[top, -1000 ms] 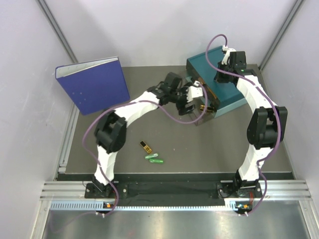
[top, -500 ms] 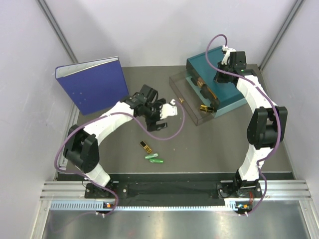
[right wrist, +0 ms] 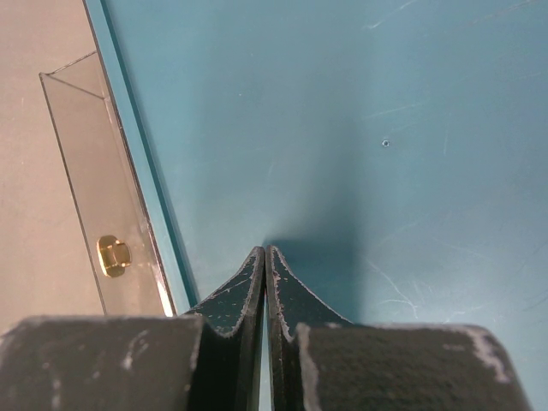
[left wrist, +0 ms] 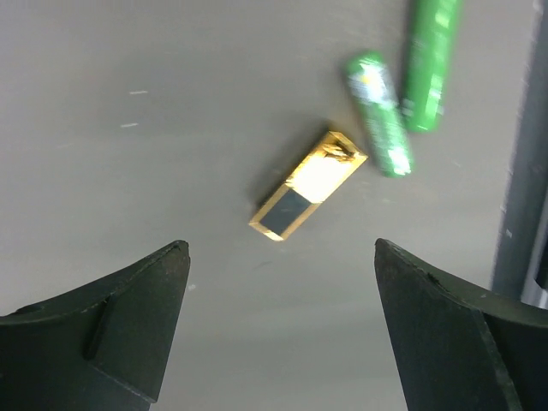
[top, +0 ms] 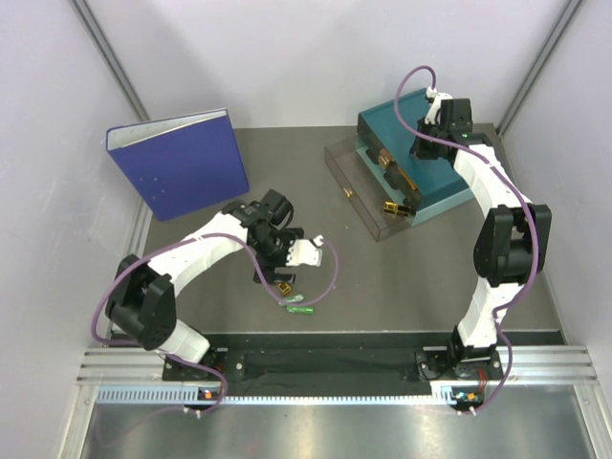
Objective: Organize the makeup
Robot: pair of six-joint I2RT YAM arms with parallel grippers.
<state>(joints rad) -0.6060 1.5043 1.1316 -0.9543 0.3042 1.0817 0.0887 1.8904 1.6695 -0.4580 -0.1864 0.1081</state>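
Left end effector spread wide above the gold-and-black case, green capsules alongside; right end effector pinched together over the teal box.

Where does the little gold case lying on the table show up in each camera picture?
Top external: gold case low centre, partly under the left tool.
Left wrist: mid-frame, tilted.
Right wrist: not in it.
Shared landmark: two green capsules beside it.
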